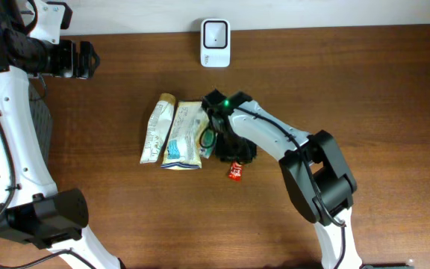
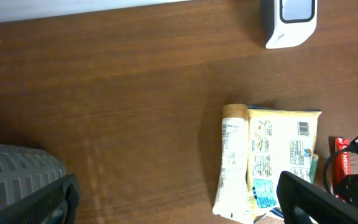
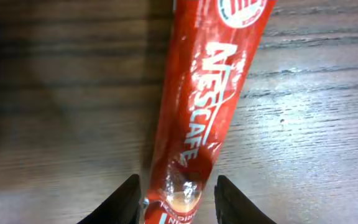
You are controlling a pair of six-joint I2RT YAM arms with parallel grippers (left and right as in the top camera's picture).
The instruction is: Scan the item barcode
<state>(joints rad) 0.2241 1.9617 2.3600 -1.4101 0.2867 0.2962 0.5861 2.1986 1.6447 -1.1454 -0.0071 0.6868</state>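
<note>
Nescafé sachet (image 3: 197,118) lies flat on the wood table (image 1: 144,217), its end btwn the right gripper (image 3: 178,193) fingers. Jaws narrow, either side of it; can't tell if pinched. Two pale snack packs (image 1: 178,134) just beside that gripper. Scanner (image 1: 215,43) well apart, at far edge. Left gripper (image 1: 89,58) wide, empty, far off. Early stage, I'd say: sachet not lifted, carry + barcode scan left.

I see my left arm (image 1: 10,142) folded up along the far left side, left gripper (image 1: 86,58) angled downward with jaws spread wide, my right arm (image 1: 316,168) stretched toward the middle, wrist bent down, right gripper (image 3: 178,199) pointing straight down, its fingers (image 3: 124,200) narrowed partway, grip unclear to me
</note>
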